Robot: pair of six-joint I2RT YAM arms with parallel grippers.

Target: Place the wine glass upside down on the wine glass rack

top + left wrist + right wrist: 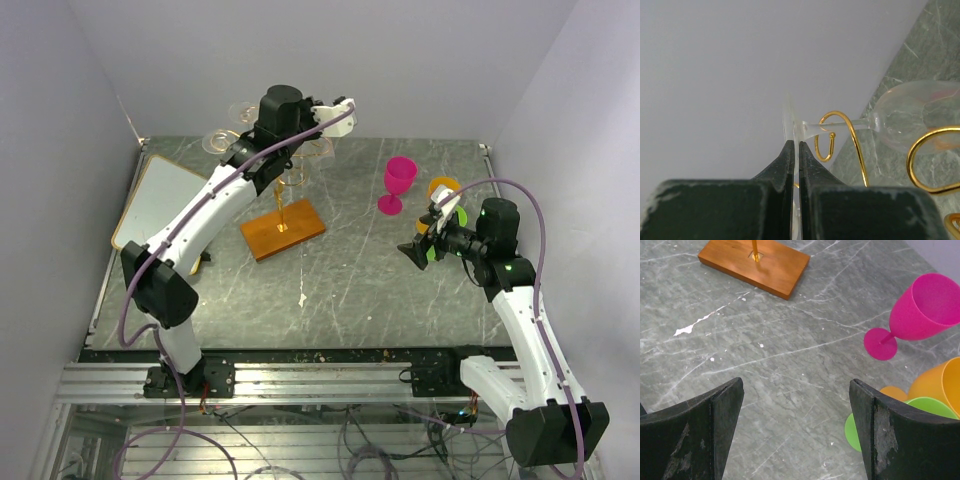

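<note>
1 wine glass rack [283,230], 3 coloured goblets [925,310], 1 white board [165,200], wine glass [910,117] count unclear

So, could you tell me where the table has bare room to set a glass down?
The widest bare patch runs from the wooden base to the near edge; another lies between that base and the pink glass. It is crowded around the rack at far left, and by the orange glass, green glass and right end effector.
</note>
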